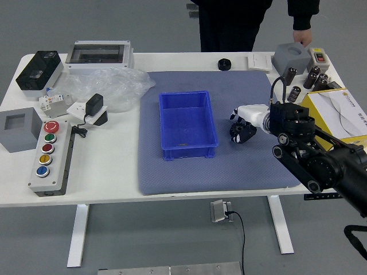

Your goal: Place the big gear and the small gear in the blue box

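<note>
Lying at right fingers, partly covered, black gear

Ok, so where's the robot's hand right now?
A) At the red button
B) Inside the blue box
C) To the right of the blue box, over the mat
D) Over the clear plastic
C: the right hand is over the grey-blue mat, at a small dark gear just right of the blue box.

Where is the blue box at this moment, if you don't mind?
In the head view, the blue box sits near the middle of the grey-blue mat, just left of the right hand.
</note>
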Available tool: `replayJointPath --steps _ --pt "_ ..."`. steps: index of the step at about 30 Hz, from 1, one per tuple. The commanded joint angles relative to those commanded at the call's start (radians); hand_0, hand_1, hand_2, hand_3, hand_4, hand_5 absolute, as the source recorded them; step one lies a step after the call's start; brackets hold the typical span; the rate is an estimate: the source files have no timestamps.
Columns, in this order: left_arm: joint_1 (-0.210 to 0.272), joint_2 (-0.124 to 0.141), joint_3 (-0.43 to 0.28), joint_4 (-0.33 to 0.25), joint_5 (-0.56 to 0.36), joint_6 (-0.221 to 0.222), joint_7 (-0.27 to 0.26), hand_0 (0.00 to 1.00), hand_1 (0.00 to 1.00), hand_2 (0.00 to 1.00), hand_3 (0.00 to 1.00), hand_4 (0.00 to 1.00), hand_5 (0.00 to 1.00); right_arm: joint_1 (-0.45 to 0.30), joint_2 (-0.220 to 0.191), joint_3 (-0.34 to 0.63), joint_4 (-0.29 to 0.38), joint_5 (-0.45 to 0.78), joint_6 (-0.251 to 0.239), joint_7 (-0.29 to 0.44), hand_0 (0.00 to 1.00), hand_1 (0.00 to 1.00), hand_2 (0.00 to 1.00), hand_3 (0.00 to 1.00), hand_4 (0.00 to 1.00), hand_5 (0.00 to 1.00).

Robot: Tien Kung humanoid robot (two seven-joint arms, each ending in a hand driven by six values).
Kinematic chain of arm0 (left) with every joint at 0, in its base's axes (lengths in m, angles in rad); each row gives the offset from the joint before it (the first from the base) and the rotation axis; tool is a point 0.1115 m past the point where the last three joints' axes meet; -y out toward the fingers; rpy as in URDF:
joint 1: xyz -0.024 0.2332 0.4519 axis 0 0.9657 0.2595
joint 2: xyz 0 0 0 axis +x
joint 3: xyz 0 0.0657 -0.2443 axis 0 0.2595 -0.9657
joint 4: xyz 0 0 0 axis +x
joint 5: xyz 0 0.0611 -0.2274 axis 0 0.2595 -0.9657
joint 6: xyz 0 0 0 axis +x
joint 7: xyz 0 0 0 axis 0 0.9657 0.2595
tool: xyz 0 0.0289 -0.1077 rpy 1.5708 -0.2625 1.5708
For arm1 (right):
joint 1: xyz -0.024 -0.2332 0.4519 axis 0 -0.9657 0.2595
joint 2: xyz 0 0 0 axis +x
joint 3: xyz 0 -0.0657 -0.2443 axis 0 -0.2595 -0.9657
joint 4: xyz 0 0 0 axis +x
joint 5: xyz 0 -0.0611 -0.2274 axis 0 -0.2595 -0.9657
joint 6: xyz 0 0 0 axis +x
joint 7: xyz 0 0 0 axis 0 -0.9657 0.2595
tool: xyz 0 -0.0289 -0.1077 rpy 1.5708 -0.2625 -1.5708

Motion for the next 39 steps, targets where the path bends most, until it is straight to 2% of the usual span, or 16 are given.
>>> replayJointPath --steps 8,9,14,15,20,21,26,27,39 --pt "-0.002 -0.002 0.006 0.000 -0.005 0.000 -0.001 0.818 0.823 0.823 0.793 0.528 0.122 -0.001 0.006 -0.019 -0.007 -0.019 -0.001 -0.002 0.706 0.696 0.799 0.814 0.747 0.304" --pt "-0.001 -0.002 0.007 0.000 -0.005 0.000 -0.001 0.818 0.823 0.823 0.793 0.528 0.122 -0.001 0.007 -0.022 -0.008 -0.023 -0.003 -0.002 0.677 0.675 0.752 0.765 0.728 0.299" --pt "-0.001 -0.002 0.008 0.000 -0.005 0.000 -0.001 0.818 0.823 0.823 0.793 0.528 0.122 -0.003 0.006 -0.035 -0.010 -0.041 -0.011 -0.003 0.677 0.675 0.752 0.765 0.728 0.299" --pt "-0.001 -0.002 0.008 0.000 -0.005 0.000 -0.001 0.818 0.823 0.823 0.791 0.527 0.123 -0.003 0.006 -0.038 -0.011 -0.044 -0.013 -0.003 0.616 0.616 0.698 0.691 0.667 0.280" --pt "-0.001 -0.001 0.009 0.000 -0.004 0.000 -0.001 0.818 0.823 0.823 0.791 0.527 0.123 -0.004 0.005 -0.047 -0.008 -0.069 -0.036 -0.003 0.616 0.616 0.698 0.691 0.667 0.280" --pt "-0.002 -0.001 0.009 0.000 -0.004 0.000 -0.001 0.818 0.824 0.823 0.792 0.528 0.123 -0.004 0.005 -0.047 -0.008 -0.073 -0.043 -0.003 0.538 0.535 0.581 0.643 0.511 0.248" --pt "-0.002 -0.001 0.009 0.000 -0.003 0.000 -0.002 0.818 0.824 0.823 0.792 0.528 0.123 -0.002 0.003 -0.049 -0.005 -0.086 -0.067 0.000 0.538 0.535 0.581 0.643 0.511 0.248" --pt "-0.002 -0.001 0.009 0.000 -0.003 0.000 -0.002 0.818 0.823 0.823 0.791 0.528 0.122 -0.002 0.003 -0.049 -0.005 -0.087 -0.070 0.000 0.526 0.477 0.516 0.611 0.460 0.232" --pt "-0.001 -0.001 0.009 0.000 -0.003 0.000 -0.002 0.818 0.823 0.823 0.792 0.528 0.122 -0.004 0.001 -0.050 -0.007 -0.099 -0.088 0.003 0.528 0.463 0.497 0.594 0.430 0.203"
